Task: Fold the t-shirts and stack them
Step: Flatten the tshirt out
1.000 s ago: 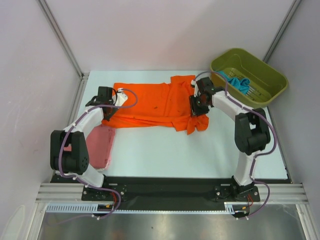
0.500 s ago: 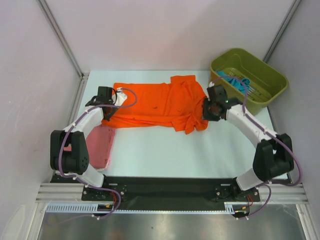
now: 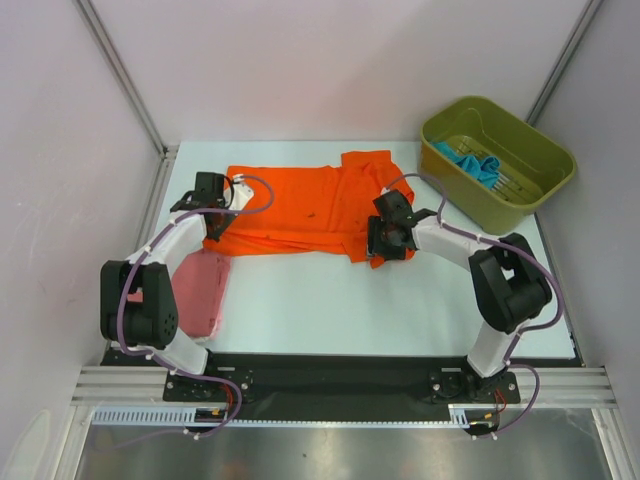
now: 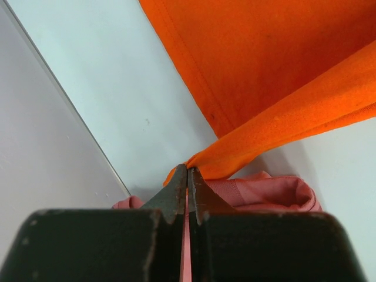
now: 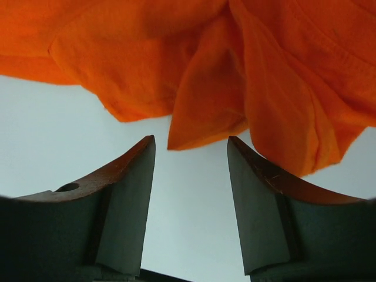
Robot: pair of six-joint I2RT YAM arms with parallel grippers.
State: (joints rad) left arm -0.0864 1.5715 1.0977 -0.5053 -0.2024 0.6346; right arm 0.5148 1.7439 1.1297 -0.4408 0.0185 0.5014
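The bright orange t-shirt point(image 3: 300, 205) lies spread across the back middle of the table, its right end crumpled. My left gripper point(image 3: 216, 222) is shut on the shirt's near left corner; in the left wrist view the jaws point(image 4: 188, 171) pinch orange cloth point(image 4: 264, 70) above the pink t-shirt point(image 4: 264, 191). My right gripper point(image 3: 382, 240) is open and empty over the crumpled right end; in the right wrist view its fingers point(image 5: 126, 194) stand apart just short of the orange folds point(image 5: 205, 59). The pink t-shirt point(image 3: 200, 290) lies at the left. The teal-blue t-shirt point(image 3: 478, 165) is in the basket. The white one is out of view.
An olive-green basket point(image 3: 540, 135) stands at the back right corner. White walls with metal rails close the table at the left, back and right. Bare white tabletop point(image 3: 330, 300) lies between the shirt and the arm bases.
My right arm swung out to the right, then came back left and lower to the shirt's crumpled right end. The left arm and its hold are unchanged.
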